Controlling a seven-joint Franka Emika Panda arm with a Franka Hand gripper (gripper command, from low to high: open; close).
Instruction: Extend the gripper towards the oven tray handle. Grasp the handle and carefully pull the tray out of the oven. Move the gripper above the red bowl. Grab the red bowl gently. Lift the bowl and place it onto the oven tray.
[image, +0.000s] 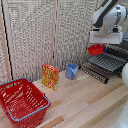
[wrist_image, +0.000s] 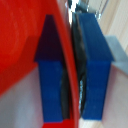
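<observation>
The red bowl (image: 95, 49) hangs in the air above the pulled-out oven tray (image: 105, 63), at the exterior view's right. My gripper (image: 98, 46) is shut on the bowl's rim. In the wrist view the two dark blue fingertips (wrist_image: 95, 70) pinch the red bowl's wall (wrist_image: 20, 45) between them. The oven tray handle (image: 92, 73) is the thin dark bar along the rack's front edge. The oven (image: 119, 51) shows only as a dark body behind the rack, partly hidden by the white arm.
A blue cup (image: 72, 71) and a yellow-red box (image: 50, 76) stand mid-table. A large red mesh basket (image: 21, 102) sits at the exterior view's lower left. A slatted screen (image: 45, 35) closes the back.
</observation>
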